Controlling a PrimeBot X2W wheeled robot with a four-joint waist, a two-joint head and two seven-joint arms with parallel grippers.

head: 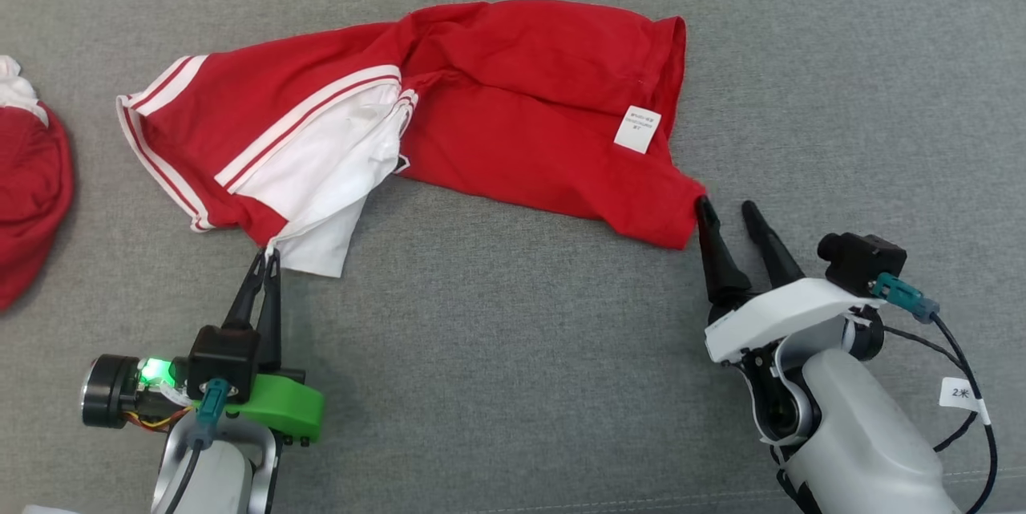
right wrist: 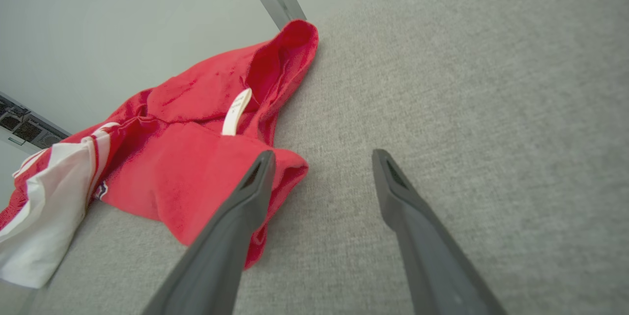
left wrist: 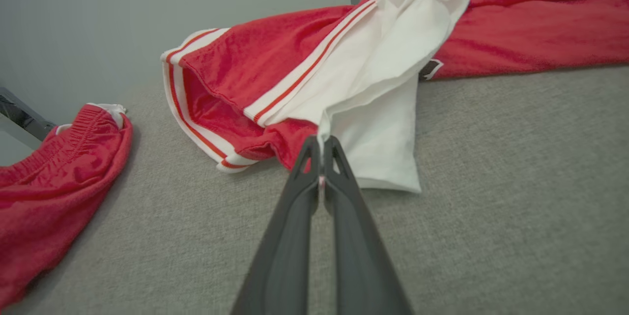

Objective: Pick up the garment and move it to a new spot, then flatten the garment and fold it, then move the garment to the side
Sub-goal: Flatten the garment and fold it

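At the lower left of the head view, you have item one: left gripper (head: 269, 257) — fingers pressed together, pinching a white corner on the near edge of the garment (head: 513, 97). The left wrist view confirms it: the cloth rises in a small peak into the closed tips.

Item two: right gripper (head: 726, 205), at the lower right, fingers spread wide and holding nothing. Its inner fingertip touches the garment's near red corner. In the right wrist view the gap between the fingers frames bare table (head: 513, 354), with the corner lying just to the left of that gap.

Item three: the garment itself, red with a white panel (head: 337, 169) and striped trim. It is spread loosely across the table with its long axis running left to right between the two arms. A white label (head: 638, 129) sits near the right end. The cloth is rumpled and not yet flat.

Item four: a second red garment (head: 32, 185) at the far left edge, well apart.

Relation to note — the red corner lies forward and slightly left of the right gripper's opening. By my judgement, you would need that gripper brought leftward over the corner before closing.
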